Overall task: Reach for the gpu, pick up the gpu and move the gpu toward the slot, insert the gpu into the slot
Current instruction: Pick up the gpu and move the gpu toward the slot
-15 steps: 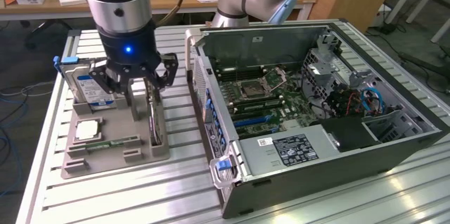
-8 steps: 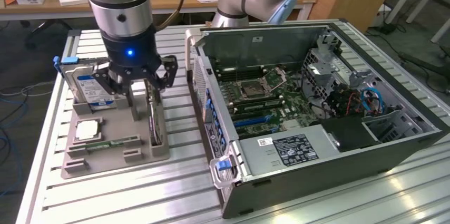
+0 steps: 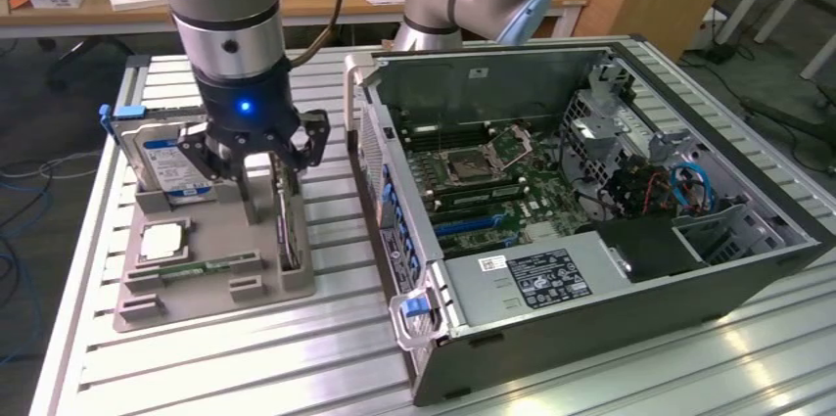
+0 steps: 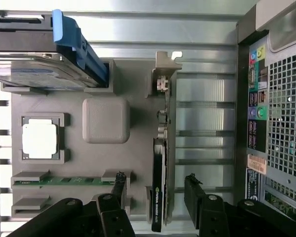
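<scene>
Gripper (image 4: 155, 178): jaws wide, nothing held, one finger either side of the gpu (image 4: 162, 133).
Gpu: on edge in the holder (image 4: 138, 148), beneath the hand.
Handling: descend square and centred on the card, clear of its bracket.
Slot (image 3: 468, 225): well beyond, inside the case (image 3: 496, 78). The exterior view places it; the wrist view confirms the straddle.

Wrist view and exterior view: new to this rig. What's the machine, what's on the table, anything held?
A grey robot arm ends in a black two-fingered tool. The exterior view watches from off the arm; the wrist view looks down past the tool. On the metal table a grey plastic holder carries a silver hard drive, a square silver chip, a green memory stick and the thin dark gpu card, standing on edge. Beside it lies an open computer case. The tool is open astride the card, holding nothing.
</scene>
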Tool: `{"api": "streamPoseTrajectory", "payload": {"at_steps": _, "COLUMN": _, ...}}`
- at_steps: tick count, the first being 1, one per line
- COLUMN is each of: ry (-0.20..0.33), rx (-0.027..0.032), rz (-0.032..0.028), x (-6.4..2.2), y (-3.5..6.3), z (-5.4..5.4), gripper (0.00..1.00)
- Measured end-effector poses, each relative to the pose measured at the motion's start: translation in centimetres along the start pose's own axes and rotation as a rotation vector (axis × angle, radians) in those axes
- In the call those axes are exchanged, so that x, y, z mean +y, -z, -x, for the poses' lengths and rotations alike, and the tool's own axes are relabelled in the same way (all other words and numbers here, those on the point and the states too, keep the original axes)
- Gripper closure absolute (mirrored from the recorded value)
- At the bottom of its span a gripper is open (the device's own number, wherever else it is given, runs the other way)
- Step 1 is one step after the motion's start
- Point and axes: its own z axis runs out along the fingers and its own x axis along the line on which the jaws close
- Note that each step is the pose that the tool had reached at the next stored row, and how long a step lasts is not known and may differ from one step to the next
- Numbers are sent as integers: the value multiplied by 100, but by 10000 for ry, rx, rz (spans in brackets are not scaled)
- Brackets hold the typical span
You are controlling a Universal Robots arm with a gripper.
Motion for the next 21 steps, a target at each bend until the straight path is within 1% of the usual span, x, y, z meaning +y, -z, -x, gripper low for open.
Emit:
{"api": "streamPoseTrajectory", "payload": {"at_steps": 3, "ry": 1, "rx": 1, "rz": -8, "x": 45, "y": -56, "z": -2, "gripper": 41}}
{"api": "streamPoseTrajectory", "payload": {"at_steps": 6, "ry": 3, "rx": -2, "rz": -58, "x": 107, "y": -113, "z": -3, "gripper": 41}}
{"api": "streamPoseTrajectory", "payload": {"at_steps": 8, "ry": 3, "rx": 0, "rz": -71, "x": 110, "y": -149, "z": -4, "gripper": 41}}
{"api": "streamPoseTrajectory", "payload": {"at_steps": 21, "ry": 3, "rx": -1, "rz": -80, "x": 94, "y": -385, "z": -8, "gripper": 41}}
